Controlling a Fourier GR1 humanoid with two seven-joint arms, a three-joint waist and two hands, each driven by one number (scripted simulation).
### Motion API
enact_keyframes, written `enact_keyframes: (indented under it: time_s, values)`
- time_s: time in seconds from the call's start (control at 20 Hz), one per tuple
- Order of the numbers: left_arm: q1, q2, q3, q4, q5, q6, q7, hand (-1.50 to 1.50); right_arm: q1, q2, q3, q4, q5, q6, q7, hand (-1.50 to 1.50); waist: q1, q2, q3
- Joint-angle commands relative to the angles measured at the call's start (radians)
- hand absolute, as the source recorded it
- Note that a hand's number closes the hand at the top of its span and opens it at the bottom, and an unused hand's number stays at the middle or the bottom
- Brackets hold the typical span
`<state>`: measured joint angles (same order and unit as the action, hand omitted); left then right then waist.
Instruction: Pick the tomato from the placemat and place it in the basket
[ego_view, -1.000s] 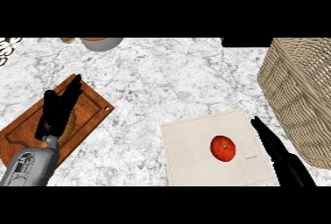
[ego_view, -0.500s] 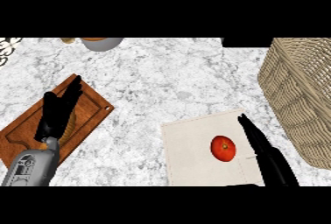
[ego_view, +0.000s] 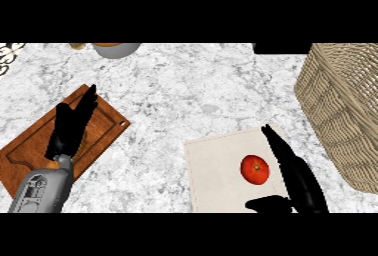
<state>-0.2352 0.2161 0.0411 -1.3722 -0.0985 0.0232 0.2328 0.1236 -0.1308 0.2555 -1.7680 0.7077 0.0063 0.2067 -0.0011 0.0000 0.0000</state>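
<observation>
A red tomato (ego_view: 255, 169) lies on the cream placemat (ego_view: 218, 172) at the lower middle right. My right hand (ego_view: 294, 175) is open, fingers straight, just right of the tomato and close beside it, thumb below it. The woven basket (ego_view: 343, 110) stands at the right edge, beyond the hand. My left hand (ego_view: 70, 127) rests open over the wooden cutting board (ego_view: 29, 155) at the left, fingers pointing up.
A grey bowl (ego_view: 116, 49) sits at the counter's far edge, with a patterned object (ego_view: 9, 52) in the top left corner. Marble counter (ego_view: 184, 95) spreads between the board and the placemat.
My right hand has slid left across the placemat, from its right edge to right beside the tomato. The left hand and the tomato have stayed put.
</observation>
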Motion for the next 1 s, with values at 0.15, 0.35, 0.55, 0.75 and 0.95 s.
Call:
enact_keyframes:
  time_s: [0.15,0.35,0.55,0.75,0.95]
  values:
    - [-0.024,-0.012,0.035,0.123,-0.016,-0.018,-0.092,0.00,-0.029,0.066,0.035,0.029,0.045,-0.016,0.034,-1.50,-0.002,0.001,0.000]
    - [0.067,0.011,0.052,-0.029,0.009,-0.067,-0.050,0.00,-0.005,0.063,0.006,0.091,0.018,-0.038,-0.043,-1.50,0.001,-0.001,0.000]
    - [0.022,-0.037,0.009,-0.010,-0.058,-0.006,-0.020,0.00,-0.028,0.069,0.055,0.122,0.094,-0.031,-0.019,1.50,0.000,0.000,0.000]
    - [0.021,-0.022,0.039,0.033,-0.028,-0.041,-0.052,0.00,-0.070,0.060,0.070,0.141,0.208,-0.102,-0.026,1.50,0.001,0.000,0.000]
    - [-0.006,-0.016,0.065,0.063,-0.024,-0.041,-0.054,0.00,-0.063,0.049,0.066,0.213,0.251,-0.182,-0.116,1.50,0.000,0.001,0.000]
